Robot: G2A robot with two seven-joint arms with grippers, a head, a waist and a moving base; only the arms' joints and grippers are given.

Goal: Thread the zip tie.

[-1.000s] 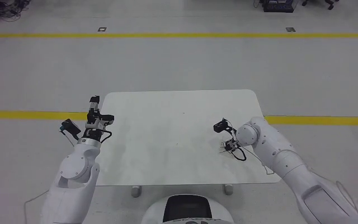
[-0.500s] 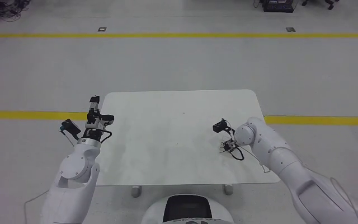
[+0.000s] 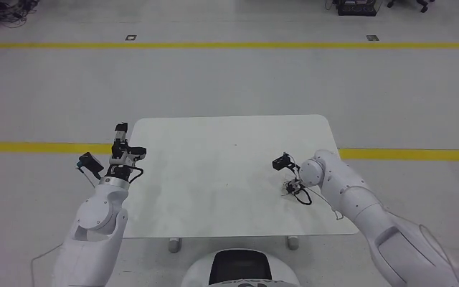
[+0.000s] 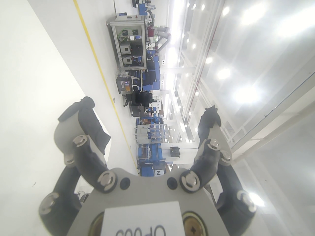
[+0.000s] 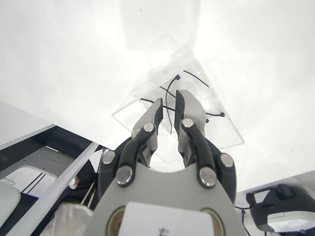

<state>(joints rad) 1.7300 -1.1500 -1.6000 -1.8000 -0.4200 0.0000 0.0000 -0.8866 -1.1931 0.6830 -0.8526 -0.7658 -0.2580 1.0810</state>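
Several black zip ties lie crossed in a clear flat tray (image 5: pixel 228 128) on the white table (image 3: pixel 215 158). One zip tie (image 5: pixel 168 94), its head at the far end, curves down into the gap between my right gripper's fingers. The right gripper (image 5: pixel 169 99) hovers low over the tray with its fingers narrowly open on either side of that tie, not pressed on it. From above, the right gripper (image 3: pixel 290 188) is near the table's right front. My left gripper (image 4: pixel 150 109) is open with nothing in it, held beside the table's left edge (image 3: pixel 123 147) and pointing level toward the far side.
Another zip tie (image 5: pixel 216 114) lies in the tray on the far side of the right finger. The table's front edge (image 5: pixel 27 133) runs close behind the tray, with a frame and floor below.
The right arm has shifted slightly toward the table's middle, bringing its gripper a little further over the ties. The left arm has not moved.
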